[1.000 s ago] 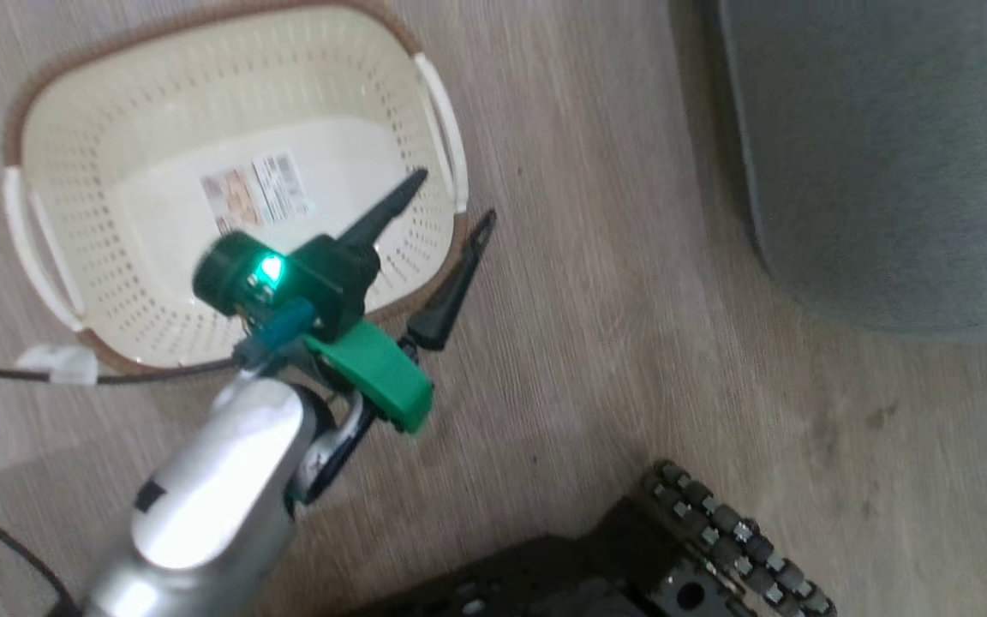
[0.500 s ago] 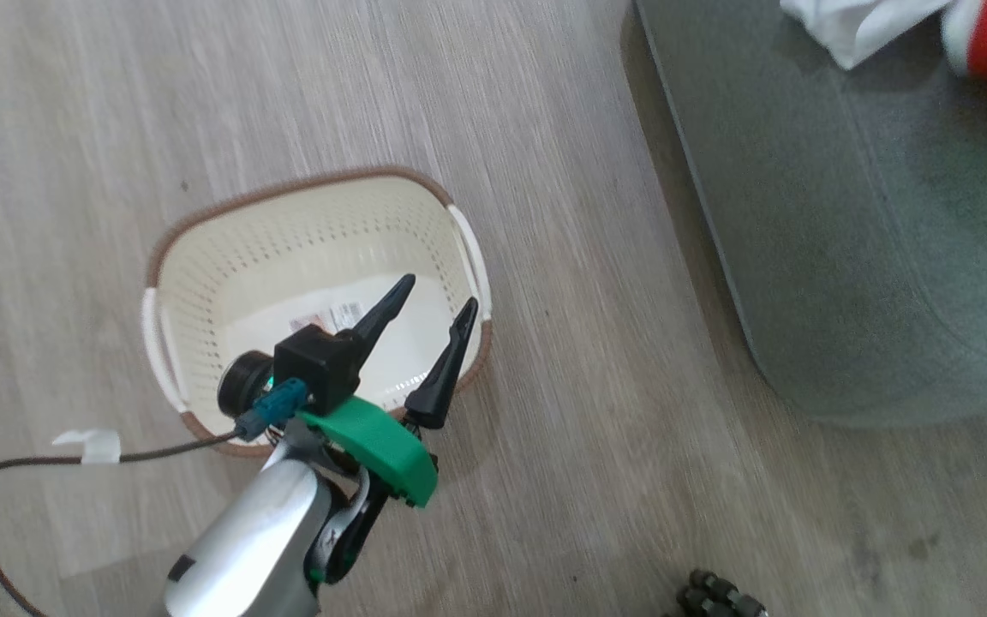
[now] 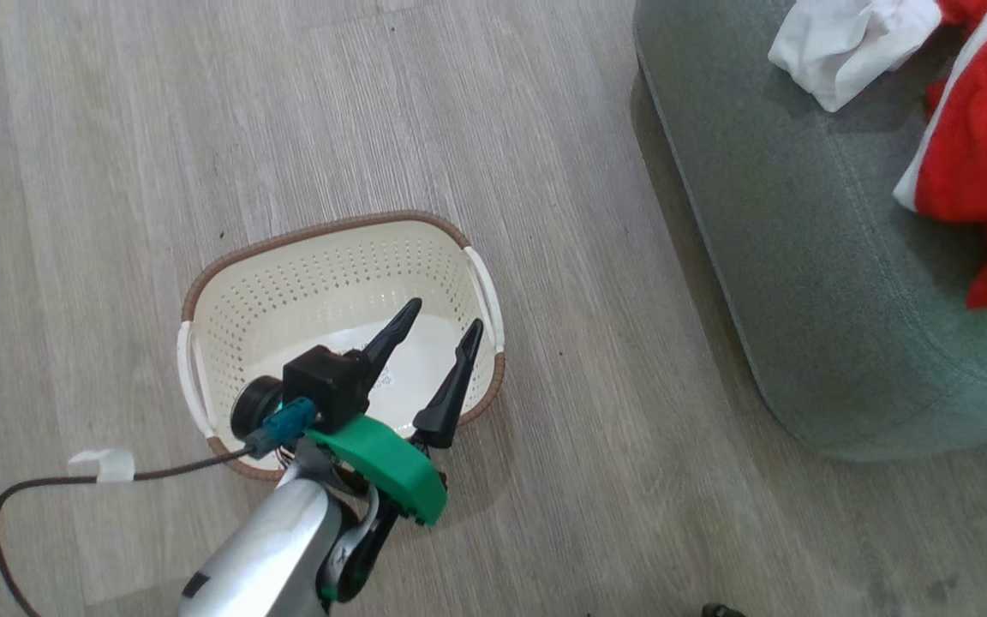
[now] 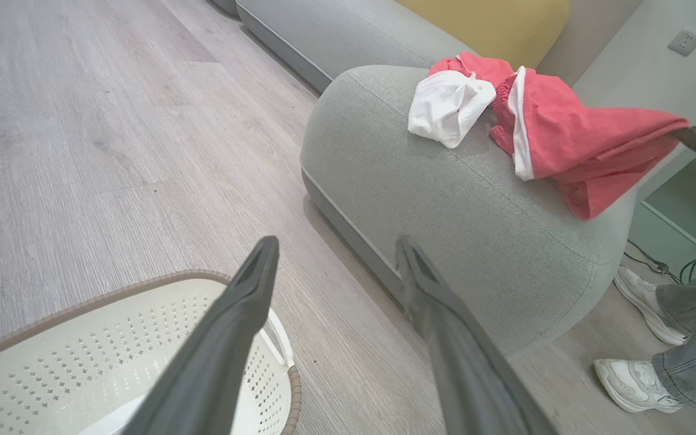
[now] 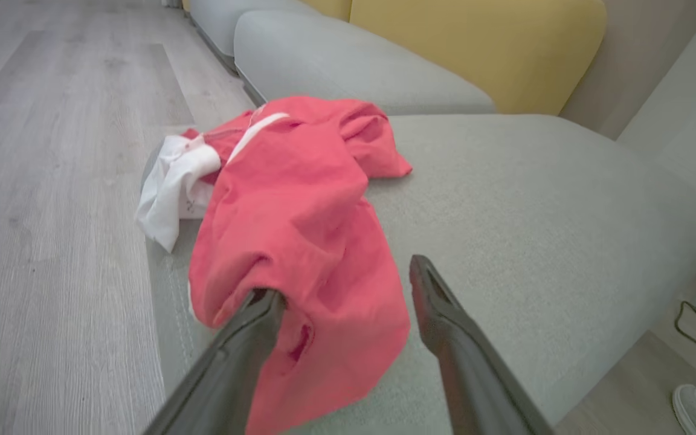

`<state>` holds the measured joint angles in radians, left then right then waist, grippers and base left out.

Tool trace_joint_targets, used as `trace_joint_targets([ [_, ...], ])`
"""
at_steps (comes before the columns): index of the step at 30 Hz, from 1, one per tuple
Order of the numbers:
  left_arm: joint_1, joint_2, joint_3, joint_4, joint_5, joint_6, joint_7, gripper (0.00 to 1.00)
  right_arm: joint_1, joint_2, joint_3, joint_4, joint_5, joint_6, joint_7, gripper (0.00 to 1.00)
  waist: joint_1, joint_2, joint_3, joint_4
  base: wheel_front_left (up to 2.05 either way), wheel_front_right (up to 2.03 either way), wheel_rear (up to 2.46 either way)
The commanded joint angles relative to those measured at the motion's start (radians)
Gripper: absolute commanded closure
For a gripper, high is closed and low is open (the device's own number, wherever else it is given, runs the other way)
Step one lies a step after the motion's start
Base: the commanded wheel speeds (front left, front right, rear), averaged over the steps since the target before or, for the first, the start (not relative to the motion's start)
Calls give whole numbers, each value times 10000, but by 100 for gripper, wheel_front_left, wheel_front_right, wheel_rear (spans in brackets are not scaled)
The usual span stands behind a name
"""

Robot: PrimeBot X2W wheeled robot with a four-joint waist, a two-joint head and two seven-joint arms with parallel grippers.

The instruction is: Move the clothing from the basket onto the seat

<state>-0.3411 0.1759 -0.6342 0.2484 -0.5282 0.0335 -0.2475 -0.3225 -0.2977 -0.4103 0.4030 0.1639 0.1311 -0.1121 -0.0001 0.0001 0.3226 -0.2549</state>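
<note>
The clothing [image 5: 287, 199] lies on the seat [image 3: 802, 283], at 2 o'clock from the left claw [image 3: 444, 314] in the head view. It is a red garment [image 3: 982, 163] with a white one [image 3: 840, 43] touching it at 10 o'clock. The left claw hangs spread wide over the basket [image 3: 322, 227], empty. The right claw [image 5: 345, 278] is spread wide too: one finger [image 5: 227, 368] pokes under a red fold, the other is above bare seat. Floor [image 3: 588, 214] separates basket and seat. A person's shoes [image 4: 632, 377] stand beside the seat.
</note>
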Motion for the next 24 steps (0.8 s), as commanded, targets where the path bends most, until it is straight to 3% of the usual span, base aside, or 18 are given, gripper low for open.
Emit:
trace_joint_targets([
  [1, -65, 16, 324, -221, -95, -51, -88, 0, 344, -125, 162, -391, -71, -4, 106, 0, 1, -1, -75, 11, 0, 0, 0],
  [14, 10, 58, 414, -139, -199, -25, -108, 0, 1287, 659, 851, -239, -602, -4, -92, 0, 1, -1, -420, -49, 0, 0, 0],
  [24, 432, -308, 821, 222, -359, 106, -137, 0, 1651, 1066, 2397, -1269, -518, -4, -691, 0, 1, -1, -1337, 1106, 0, 0, 0],
])
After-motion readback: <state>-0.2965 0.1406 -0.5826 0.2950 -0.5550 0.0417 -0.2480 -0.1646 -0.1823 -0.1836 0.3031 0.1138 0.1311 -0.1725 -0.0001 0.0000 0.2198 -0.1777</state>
